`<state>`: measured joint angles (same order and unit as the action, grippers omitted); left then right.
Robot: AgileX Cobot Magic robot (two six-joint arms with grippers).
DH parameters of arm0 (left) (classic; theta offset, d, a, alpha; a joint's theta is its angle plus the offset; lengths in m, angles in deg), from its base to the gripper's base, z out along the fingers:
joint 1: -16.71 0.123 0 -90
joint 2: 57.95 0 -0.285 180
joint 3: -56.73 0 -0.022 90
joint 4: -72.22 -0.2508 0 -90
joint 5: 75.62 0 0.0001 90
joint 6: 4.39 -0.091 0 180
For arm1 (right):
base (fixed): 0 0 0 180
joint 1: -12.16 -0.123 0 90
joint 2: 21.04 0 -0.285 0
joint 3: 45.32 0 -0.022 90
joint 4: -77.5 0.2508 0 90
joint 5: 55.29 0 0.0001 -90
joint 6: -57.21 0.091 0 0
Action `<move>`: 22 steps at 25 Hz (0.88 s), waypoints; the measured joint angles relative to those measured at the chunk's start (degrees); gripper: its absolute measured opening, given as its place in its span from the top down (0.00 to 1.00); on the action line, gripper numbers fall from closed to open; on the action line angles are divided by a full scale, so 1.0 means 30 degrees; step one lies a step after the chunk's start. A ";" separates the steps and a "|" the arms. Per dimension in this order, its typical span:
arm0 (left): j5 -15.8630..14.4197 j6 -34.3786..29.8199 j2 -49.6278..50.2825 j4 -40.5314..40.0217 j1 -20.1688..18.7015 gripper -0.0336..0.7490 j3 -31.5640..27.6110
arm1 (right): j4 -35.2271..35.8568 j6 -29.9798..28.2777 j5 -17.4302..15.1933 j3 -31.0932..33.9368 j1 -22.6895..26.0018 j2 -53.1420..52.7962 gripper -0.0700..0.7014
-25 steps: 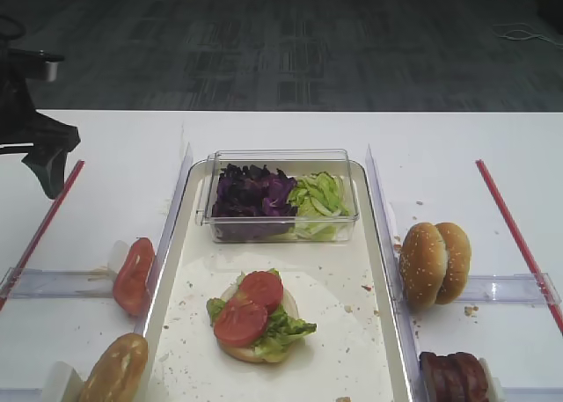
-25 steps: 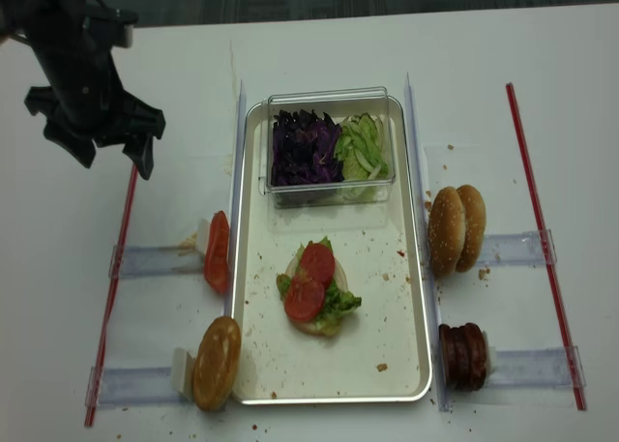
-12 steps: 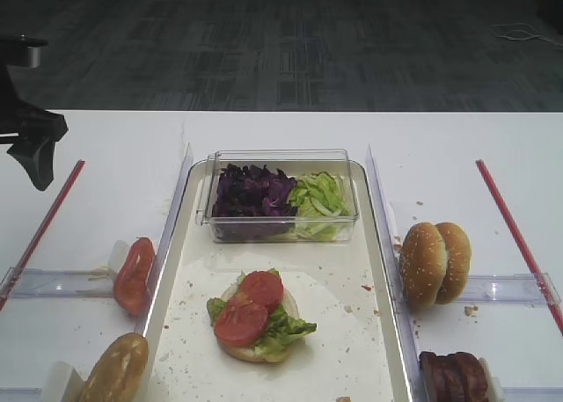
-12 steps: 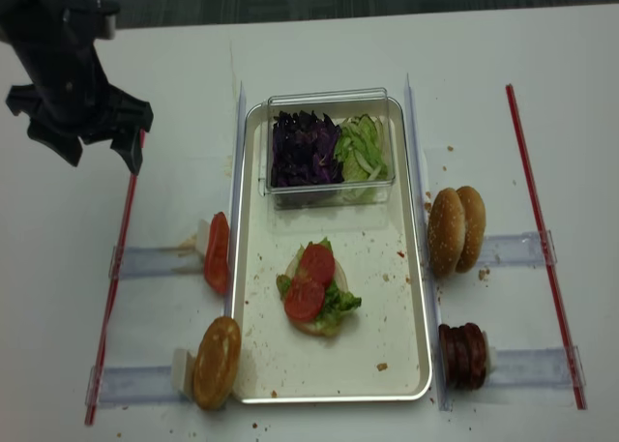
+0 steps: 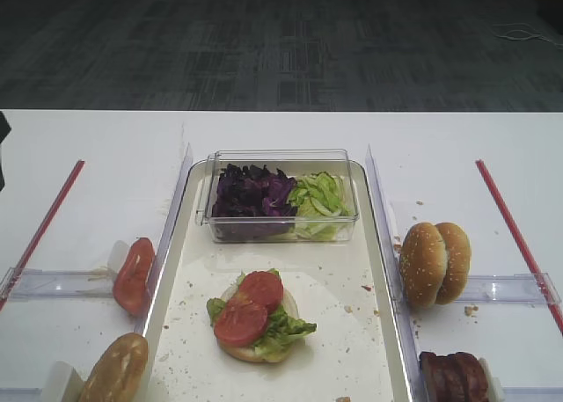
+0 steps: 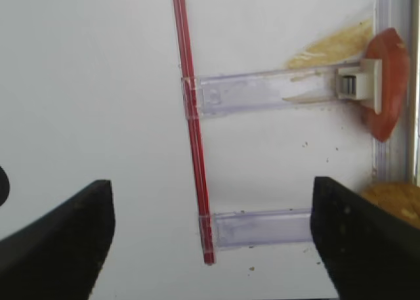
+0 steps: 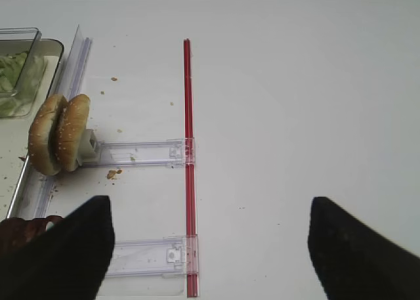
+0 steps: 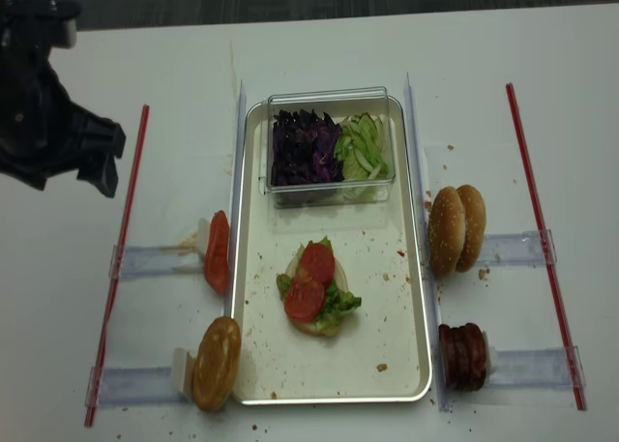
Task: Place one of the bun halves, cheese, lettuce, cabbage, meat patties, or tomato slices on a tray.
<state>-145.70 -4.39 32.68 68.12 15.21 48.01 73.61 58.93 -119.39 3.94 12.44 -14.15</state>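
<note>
Tomato slices (image 8: 310,281) sit stacked on lettuce (image 8: 337,301) in tray (image 8: 406,297); both fingers released, empty; careless next placement could topple stack.

The left gripper (image 6: 210,247) hangs spread wide and empty; the right gripper (image 7: 210,247) likewise gapes, holding nothing.

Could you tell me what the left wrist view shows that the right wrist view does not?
Only the left wrist view shows a tomato slice standing on edge in a clear holder, a yellowish smear beside it, and the edge of one bun half below. Only the right wrist view shows two bun halves upright in their holder, the meat patties at the lower left, and a corner of the lettuce in its clear box. Both show a white table, a red strip, clear holders, and an open, empty gripper.
</note>
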 joint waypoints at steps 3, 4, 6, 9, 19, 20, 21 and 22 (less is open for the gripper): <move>-0.0080 0.0111 -0.2174 0.0000 0.0000 0.20 -0.1353 | 0.0000 0.0000 0.0000 0.0000 0.0000 0.0000 0.09; -0.0080 0.0200 -0.2954 0.0000 0.0000 0.20 -0.1811 | 0.0000 0.0000 0.0000 0.0000 0.0000 0.0000 0.09; -0.0113 0.0360 -0.4375 0.0000 0.0000 0.20 -0.2662 | 0.0000 0.0000 0.0000 0.0000 0.0000 0.0000 0.09; -0.0155 0.0397 -0.6719 0.0038 0.0000 0.20 -0.3984 | 0.0000 0.0000 0.0000 0.0000 0.0000 0.0000 0.09; -0.0453 0.0397 -1.4098 0.0521 0.0000 0.20 -0.8301 | 0.0000 0.0000 0.0000 0.0000 0.0000 0.0000 0.09; -0.0453 0.0397 -1.4702 0.0521 0.0000 0.20 -0.8723 | 0.0000 0.0000 0.0000 0.0000 0.0000 0.0000 0.09; -0.0372 0.0397 -1.5390 0.0521 0.0000 0.20 -0.9237 | 0.0000 0.0000 0.0000 0.0000 0.0000 0.0000 0.09; -0.0310 0.0397 -1.6066 0.0521 0.0000 0.20 -0.9731 | 0.0000 0.0000 0.0000 0.0000 0.0000 0.0000 0.09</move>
<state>-146.63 -3.19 -15.51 69.68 15.21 18.82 73.61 58.93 -119.39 3.94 12.44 -14.15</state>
